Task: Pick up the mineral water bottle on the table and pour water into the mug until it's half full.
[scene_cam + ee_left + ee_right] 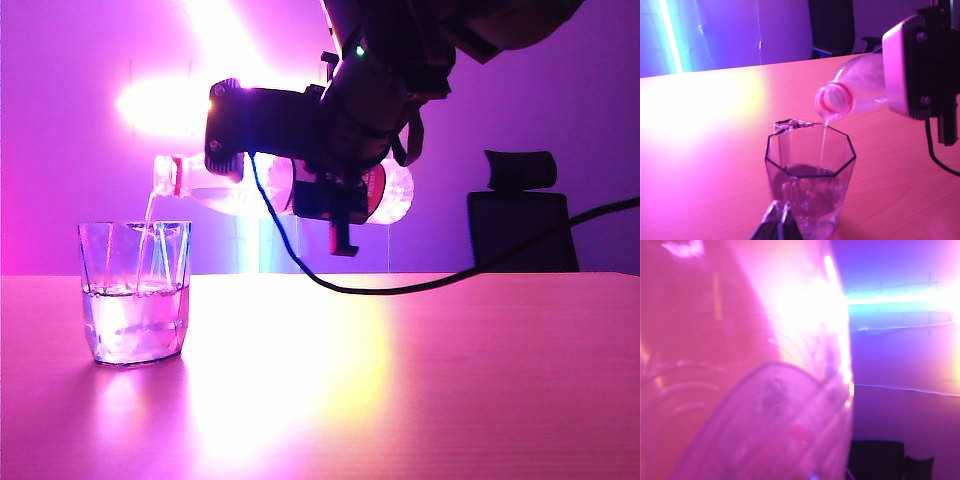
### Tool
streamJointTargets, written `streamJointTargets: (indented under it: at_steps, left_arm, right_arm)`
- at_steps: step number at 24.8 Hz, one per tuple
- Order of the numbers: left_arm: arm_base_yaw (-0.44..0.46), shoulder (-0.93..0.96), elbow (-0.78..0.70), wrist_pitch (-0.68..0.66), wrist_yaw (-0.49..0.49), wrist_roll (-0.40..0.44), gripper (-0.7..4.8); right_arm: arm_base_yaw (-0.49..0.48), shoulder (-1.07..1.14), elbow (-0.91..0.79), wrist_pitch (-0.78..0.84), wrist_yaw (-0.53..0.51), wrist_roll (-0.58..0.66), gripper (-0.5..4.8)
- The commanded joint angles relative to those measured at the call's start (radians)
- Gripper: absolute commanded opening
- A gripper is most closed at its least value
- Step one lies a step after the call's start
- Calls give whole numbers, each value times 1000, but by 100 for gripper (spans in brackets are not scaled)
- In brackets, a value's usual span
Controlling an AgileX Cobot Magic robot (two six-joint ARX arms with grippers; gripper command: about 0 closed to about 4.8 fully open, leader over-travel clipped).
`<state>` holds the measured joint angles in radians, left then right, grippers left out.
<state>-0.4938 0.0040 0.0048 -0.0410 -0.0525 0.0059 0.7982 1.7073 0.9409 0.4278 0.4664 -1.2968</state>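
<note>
A thin stream of water (pixel 150 208) falls from the mineral water bottle (pixel 390 190), held almost level above the table (pixel 400 380), into the mug (pixel 135 292) standing almost directly below the bottle's mouth. The right hand (pixel 335 185) is clamped around the bottle's middle. The left hand (pixel 778 220) hangs just beside the mug with its fingertips pressed together, holding nothing.

The water line sits near the mug's halfway mark, so good practice now would be to keep the mouth over the rim, hold the trickle thin and be ready to tip the bottle upright.

The right arm hides most of the bottle's label, the right wrist view is filled by blurred plastic and glare, and how much water remains in the bottle is hard to judge.
</note>
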Motion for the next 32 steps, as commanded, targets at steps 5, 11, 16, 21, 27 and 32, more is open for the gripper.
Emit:
streamJointTargets:
  at_steps: [5,11,16,21,27,32]
  left_arm:
    - [1,2,4,13,5,-3,-2]
    - [1,2,4,12,5,-3,-2]
    - [1,2,4,12,5,-3,-2]
    - [1,2,4,13,5,-3,-2]
    - [1,2,4,12,5,-3,-2]
    - [1,2,4,12,5,-3,-2]
  right_arm:
    - [0,-13,9,10,14,194,197]
    - [7,-28,9,10,10,461,198]
    - [3,-95,9,-14,-60,871,198]
    - [-37,-163,-22,-23,-156,1199,198]
    - [-98,-213,-165,79,-240,1311,198]
    - [-186,-267,-376,247,-262,1407,199]
